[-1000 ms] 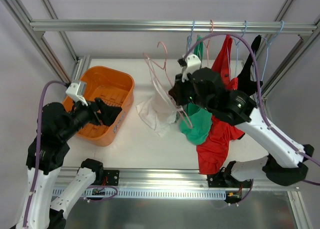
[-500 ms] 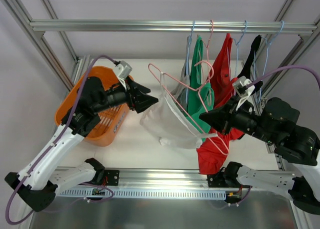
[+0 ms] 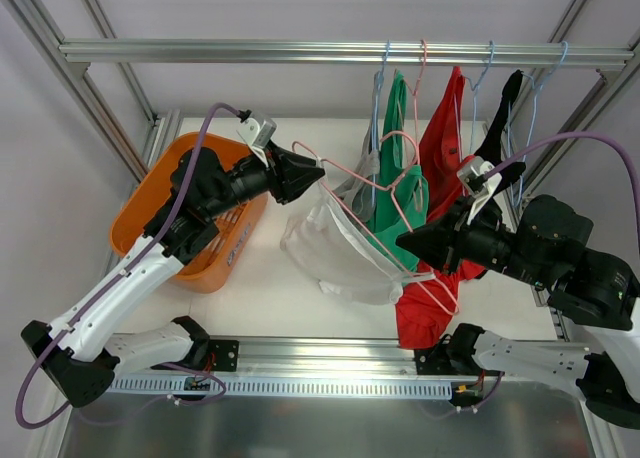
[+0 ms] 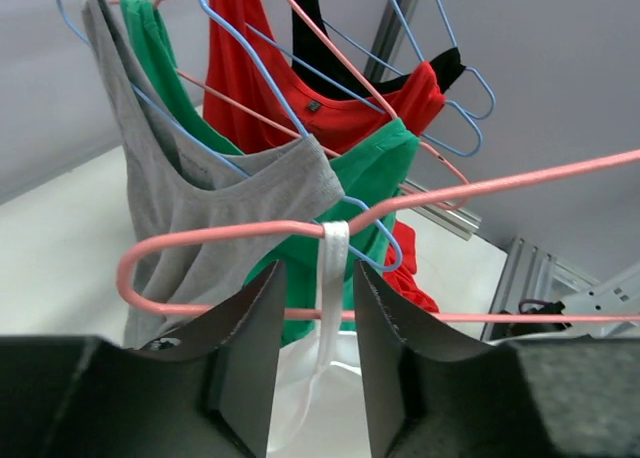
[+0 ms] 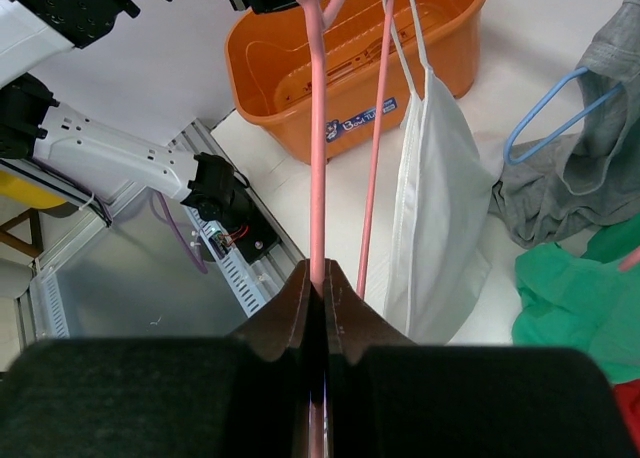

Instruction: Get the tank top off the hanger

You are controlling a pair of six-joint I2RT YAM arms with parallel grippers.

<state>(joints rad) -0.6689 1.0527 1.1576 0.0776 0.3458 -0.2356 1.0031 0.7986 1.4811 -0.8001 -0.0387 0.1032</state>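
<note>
From above I see the left arm stretched out from its base, going up and to the right over the orange basket [image 3: 135, 210]. Its wrist is turned so that the left tool [image 3: 300, 175] points to the right, at one end of the pink hanger [image 5: 318, 158]. In the left wrist view the fingers [image 4: 245, 348] of this tool are spread only partly. A strap [image 4: 330, 268] of the white tank top [image 3: 335, 253] hangs over the pink wire, and it lies between the two fingers with a gap on each side.

The right arm comes in from the right side with its forearm almost level and its tool pointing to the left. The right tool [image 5: 320, 278] is pressed together on the wire of the pink hanger and holds it in the air, tilted, off the rail [image 3: 300, 51].

The white tank top is on this hanger. It hangs between the two tools, above the surface [image 3: 270, 288] and just to the right of the basket. On the rail behind it hang a grey top [image 4: 200, 208], a green top [image 3: 397, 108], a red top [image 3: 445, 128] and a black top [image 3: 500, 128], each on its own hanger.
</note>
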